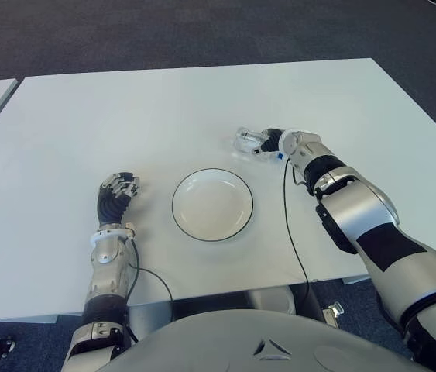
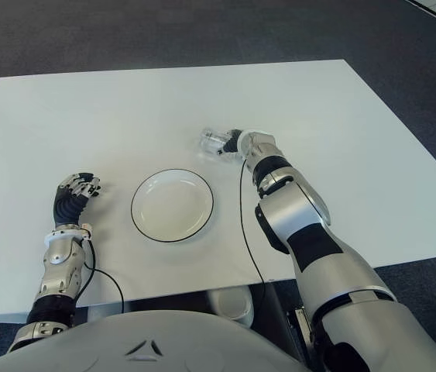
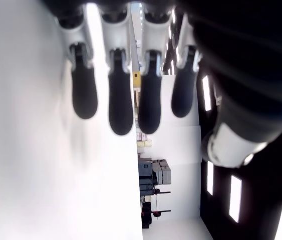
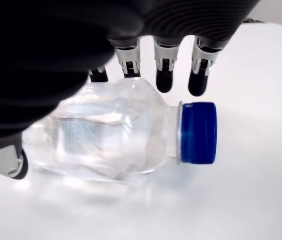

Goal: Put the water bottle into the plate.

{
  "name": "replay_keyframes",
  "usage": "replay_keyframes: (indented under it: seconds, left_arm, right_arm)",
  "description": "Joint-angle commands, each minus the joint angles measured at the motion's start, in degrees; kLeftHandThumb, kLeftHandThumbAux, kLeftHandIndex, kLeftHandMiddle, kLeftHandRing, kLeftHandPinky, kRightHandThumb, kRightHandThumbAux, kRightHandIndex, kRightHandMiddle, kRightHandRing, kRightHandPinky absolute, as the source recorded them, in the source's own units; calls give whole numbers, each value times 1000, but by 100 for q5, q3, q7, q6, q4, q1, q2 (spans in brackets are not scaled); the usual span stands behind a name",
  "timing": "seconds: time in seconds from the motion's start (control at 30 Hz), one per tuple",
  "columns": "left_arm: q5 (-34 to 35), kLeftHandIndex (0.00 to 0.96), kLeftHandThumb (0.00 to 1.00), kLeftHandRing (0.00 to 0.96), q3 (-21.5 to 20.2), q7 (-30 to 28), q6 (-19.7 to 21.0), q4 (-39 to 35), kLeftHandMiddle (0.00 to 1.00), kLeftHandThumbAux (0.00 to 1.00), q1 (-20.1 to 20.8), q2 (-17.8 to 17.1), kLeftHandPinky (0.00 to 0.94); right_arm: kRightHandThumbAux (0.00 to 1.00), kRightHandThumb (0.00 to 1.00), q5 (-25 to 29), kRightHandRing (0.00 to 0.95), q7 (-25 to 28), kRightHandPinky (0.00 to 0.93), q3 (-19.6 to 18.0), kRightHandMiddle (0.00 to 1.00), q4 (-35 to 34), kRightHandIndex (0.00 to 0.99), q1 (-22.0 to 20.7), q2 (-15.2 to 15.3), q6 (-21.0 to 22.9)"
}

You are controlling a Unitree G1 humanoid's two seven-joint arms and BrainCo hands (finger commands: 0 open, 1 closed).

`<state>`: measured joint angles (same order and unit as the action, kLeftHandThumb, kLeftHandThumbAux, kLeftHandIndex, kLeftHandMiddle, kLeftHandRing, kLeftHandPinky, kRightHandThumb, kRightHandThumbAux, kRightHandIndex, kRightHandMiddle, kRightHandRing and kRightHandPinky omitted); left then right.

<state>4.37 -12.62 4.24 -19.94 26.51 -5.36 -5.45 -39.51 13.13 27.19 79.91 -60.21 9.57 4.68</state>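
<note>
The water bottle (image 4: 115, 135) — clear, blue-capped — lies on its side on the desk (image 1: 86, 124), beyond the plate (image 1: 212, 204), toward the far edge. The right hand (image 1: 279, 143) cups it, fingers (image 4: 165, 75) extended — grip unconfirmed. The left hand (image 1: 117, 194) shows left of the plate, fingers relaxed.

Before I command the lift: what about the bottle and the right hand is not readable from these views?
- Water bottle: its base end is hidden by the right hand in the right wrist view.
- Finger contact on the bottle: not settled; the palm blocks it.
- Eye views: the bottle is small, partly behind the hand.
- Left hand, beside the plate: idle.
</note>
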Motion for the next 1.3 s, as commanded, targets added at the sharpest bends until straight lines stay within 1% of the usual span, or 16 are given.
replay_keyframes:
  seconds: [0.03,0.07,0.1,0.17,0.2,0.27,0.37,0.47,0.6,0.77,0.83,0.9,1.0,1.2,1.27,1.3]
  left_arm:
    - [-18,415,832,525,40,73,829,450,470,682,-581,175,501]
    - [-29,415,832,526,48,81,844,433,469,682,-579,175,502]
    - [-37,417,833,526,54,87,854,421,469,682,-579,175,504]
    - [-37,418,833,525,59,92,890,395,468,681,-577,179,502]
    - [-32,418,833,525,61,90,917,382,468,681,-571,181,502]
    - [-29,419,834,520,62,88,948,366,467,681,-563,182,496]
    - [-34,419,834,518,69,92,974,345,467,681,-559,190,496]
    - [-27,415,833,515,65,96,1015,330,469,682,-543,192,494]
    - [14,414,833,508,52,105,1058,292,468,682,-533,233,491]
    - [47,419,835,509,37,101,1063,293,467,680,-494,257,499]
    - [47,419,835,510,40,102,1062,275,468,680,-496,270,501]
    - [44,417,835,511,44,107,1062,265,469,680,-495,281,499]
    - [35,415,835,511,49,108,1078,265,470,680,-488,282,495]
    - [42,415,835,507,48,81,1063,303,469,680,-471,278,486]
    - [52,417,835,508,40,58,1033,362,468,680,-453,269,487]
    - [56,418,836,509,36,48,1016,396,468,680,-442,264,489]
  right_arm:
    - [479,491,64,0,155,45,-63,11,42,110,149,-15,-4]
    - [508,494,58,19,246,59,-48,56,35,213,122,10,-20]
    - [581,566,54,37,312,72,-37,95,30,289,100,26,-30]
    - [645,629,24,67,308,92,-11,143,34,356,110,10,-50]
    - [658,643,-25,75,255,98,42,155,30,371,107,-33,-58]
    - [689,676,-80,136,205,144,106,228,22,407,94,-82,-64]
    - [704,693,-270,171,-70,160,303,274,12,424,103,-144,-68]
    - [709,699,-422,171,-311,139,453,286,14,431,108,-141,-78]
    - [710,702,-638,137,-691,107,669,256,17,432,93,-131,-61]
    - [709,705,-782,120,-896,131,832,232,26,433,50,-159,7]
    - [709,706,-826,133,-977,159,883,240,31,434,51,-163,45]
    - [709,708,-857,178,-1058,223,922,271,34,435,45,-174,91]
    - [709,710,-883,221,-1148,269,951,305,38,436,47,-185,111]
    - [708,713,-911,270,-1298,290,1020,350,40,437,49,-195,72]
    - [708,714,-934,308,-1352,349,1059,374,40,437,54,-199,50]
    - [708,714,-943,369,-1379,421,1077,419,40,438,57,-201,41]
